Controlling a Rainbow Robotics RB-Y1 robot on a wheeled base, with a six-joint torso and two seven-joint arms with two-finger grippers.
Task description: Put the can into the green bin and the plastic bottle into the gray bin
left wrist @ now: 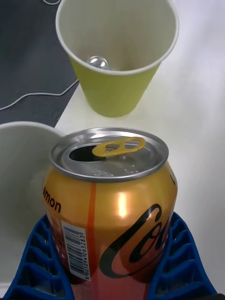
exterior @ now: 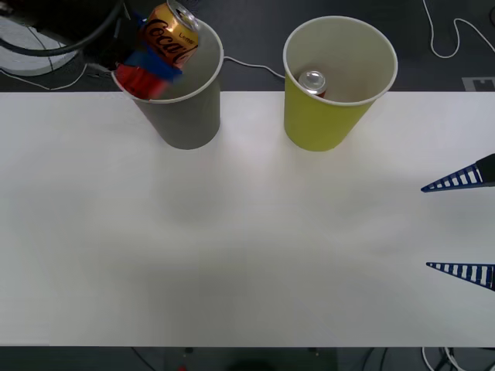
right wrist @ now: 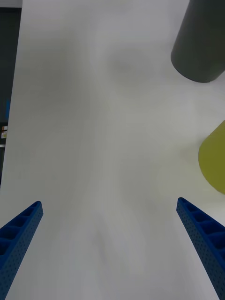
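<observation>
Clamped low on its red-orange body by the left end effector (left wrist: 112, 262), the can (exterior: 172, 32) is held tilted over the gray bin (exterior: 182, 116), judged light, thin-walled, slippery; right end effector (exterior: 462, 224) is parked open.

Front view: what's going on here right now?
The left tool is shut on the orange-and-red drink can, holding it tilted over the mouth of the dark gray cup-shaped bin at the table's far left. The yellow-green cup-shaped bin beside it already holds another can with a plain silver lid. The right tool waits open over the white table at the right edge, holding nothing. The can is meant for the green bin, not the gray one.
</observation>
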